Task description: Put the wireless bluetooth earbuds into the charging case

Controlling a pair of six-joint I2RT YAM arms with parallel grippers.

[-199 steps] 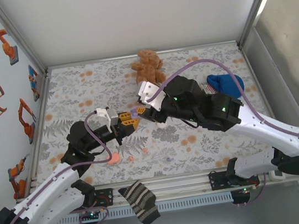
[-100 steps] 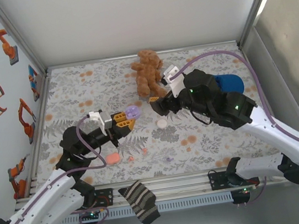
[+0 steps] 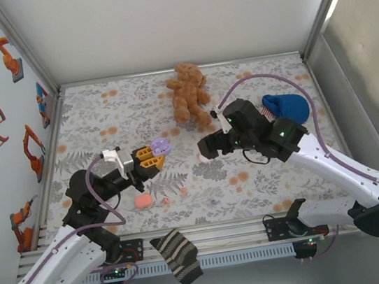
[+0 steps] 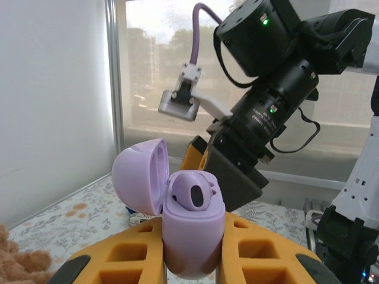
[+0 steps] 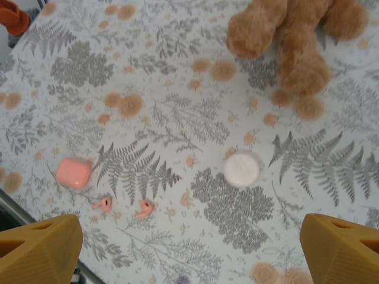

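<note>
Charging case work is centring on the lilac charging case [image 4: 192, 236], which is standing upright with its lid [image 4: 139, 174] hinged open to the left. One lilac earbud [image 4: 192, 192] is sitting in its mouth and appears to be riding slightly above the rim. The left gripper [image 4: 192, 251] is clamping the lower body of the case between its yellow fingers and holding it above the worktop [image 3: 99, 105]. The right gripper [image 3: 208, 146] is standing near the case but apart from it, with its jaws spread wide and gripping nothing.

Below it, a pink charging case [image 5: 73, 173] is lying closed on the worktop with two pink earbuds [image 5: 103, 205] loose just beside it. A white round case [image 5: 241, 168] is resting further right. A tiny lilac bit [image 3: 213, 201] is lying near the front edge. It is probably the second lilac earbud, but it is too small to confirm. A teddy bear [image 3: 186, 93] is lying at the back.

Hazards:
- The seated earbud is likely to tip out if the left gripper tilts before the earbud is pressed home.
- The wide right jaws are risking a knock against the open lid on approach.
- A loose earbud is liable to skid when pinched.
- Pink earbuds are at risk of going into the lilac case.

No brand, label or writing is readable on any item.
</note>
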